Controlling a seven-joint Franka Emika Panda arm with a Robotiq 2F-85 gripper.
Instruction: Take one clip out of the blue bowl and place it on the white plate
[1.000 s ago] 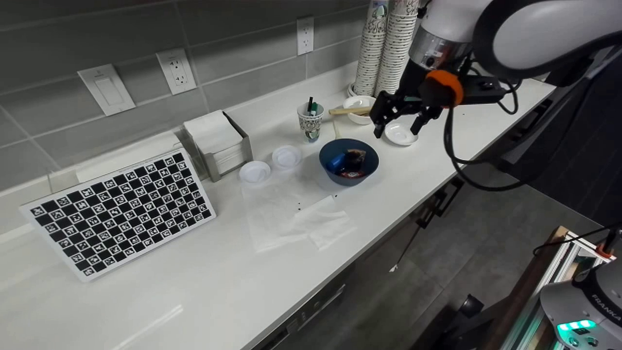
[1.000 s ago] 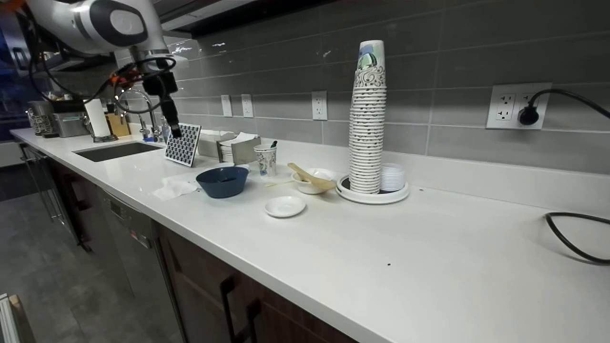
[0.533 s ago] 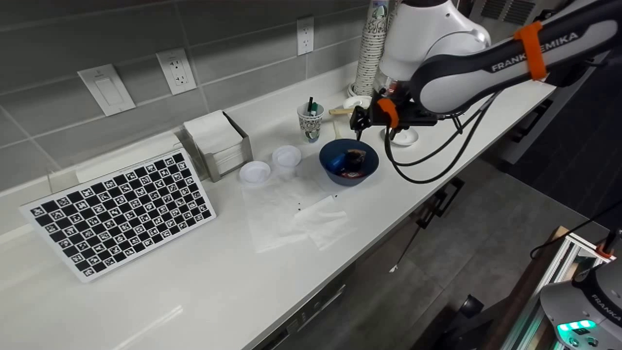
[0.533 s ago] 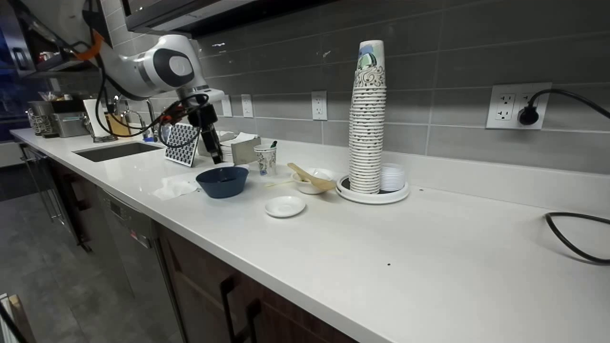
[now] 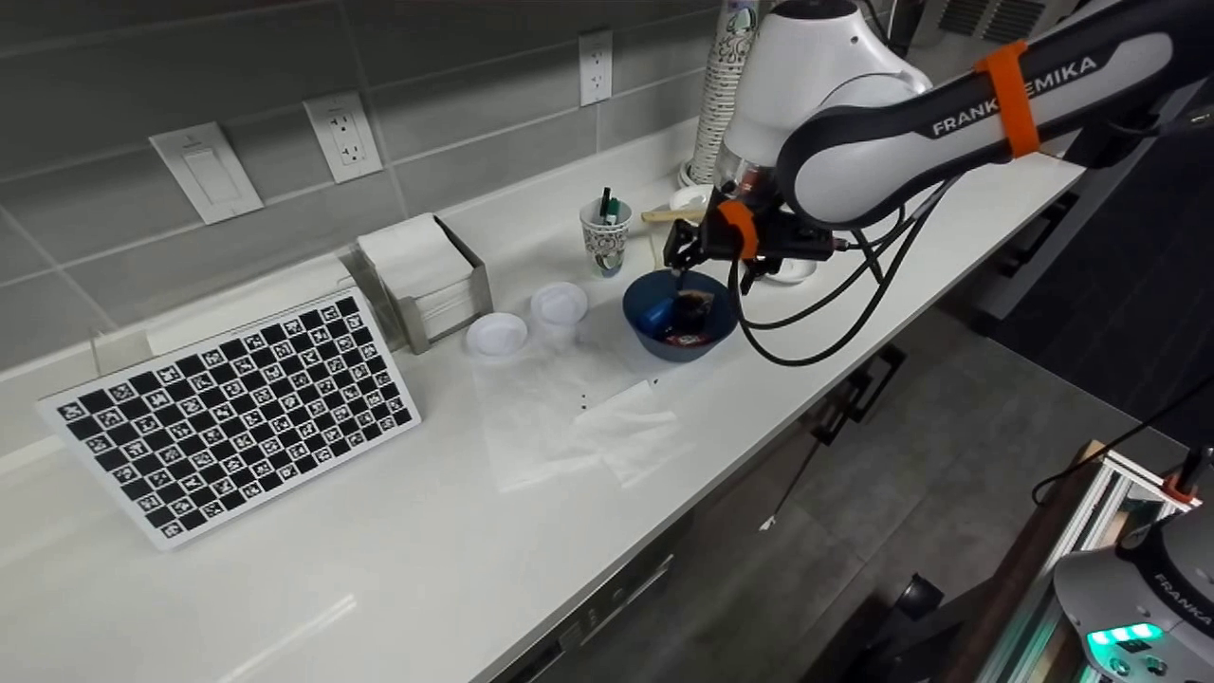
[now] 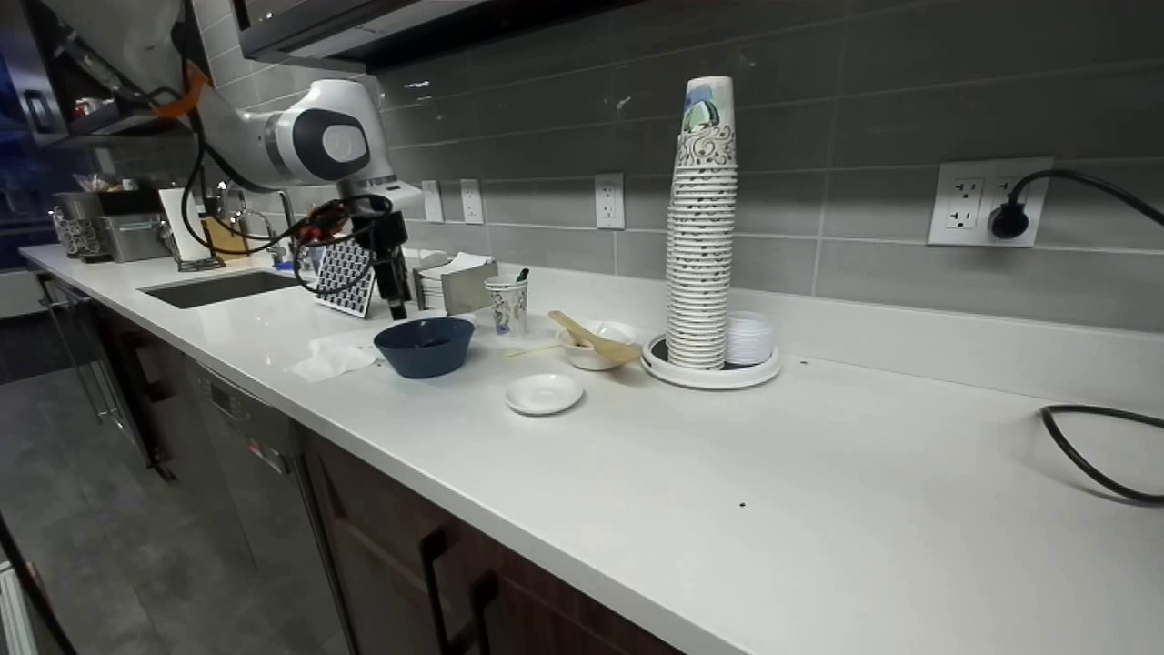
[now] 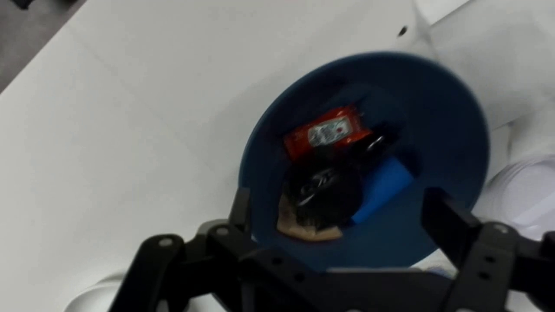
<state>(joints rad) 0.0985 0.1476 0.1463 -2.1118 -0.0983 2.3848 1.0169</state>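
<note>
The blue bowl point(image 5: 675, 351) stands on the counter and also shows in an exterior view point(image 6: 424, 357) and the wrist view point(image 7: 451, 130). In it lie a red packet point(image 7: 325, 132), a black round item point(image 7: 329, 195), a blue cylinder point(image 7: 383, 186) and a brown piece point(image 7: 295, 221). A dark glossy item point(image 7: 375, 141) lies beside the red packet; I cannot tell if it is a clip. My gripper point(image 7: 340, 208) is open and empty above the bowl, also in both exterior views point(image 5: 713, 277) point(image 6: 398, 314). The white plate point(image 6: 544, 395) is bare, and partly hidden by the arm point(image 5: 792, 272).
A paper cup with pens point(image 5: 607, 242), a white bowl with a wooden spatula point(image 6: 596, 350) and tall cup stacks point(image 6: 702, 246) stand along the wall. Two small clear-white dishes point(image 5: 560, 305) point(image 5: 497, 336) and tissue point(image 5: 631, 432) lie beside the blue bowl. A napkin holder point(image 5: 427, 285) stands behind.
The arm has swung and my gripper has come over and lower toward the blue bowl, with a smaller shift in the last half second. The objects on the counter have not moved.
</note>
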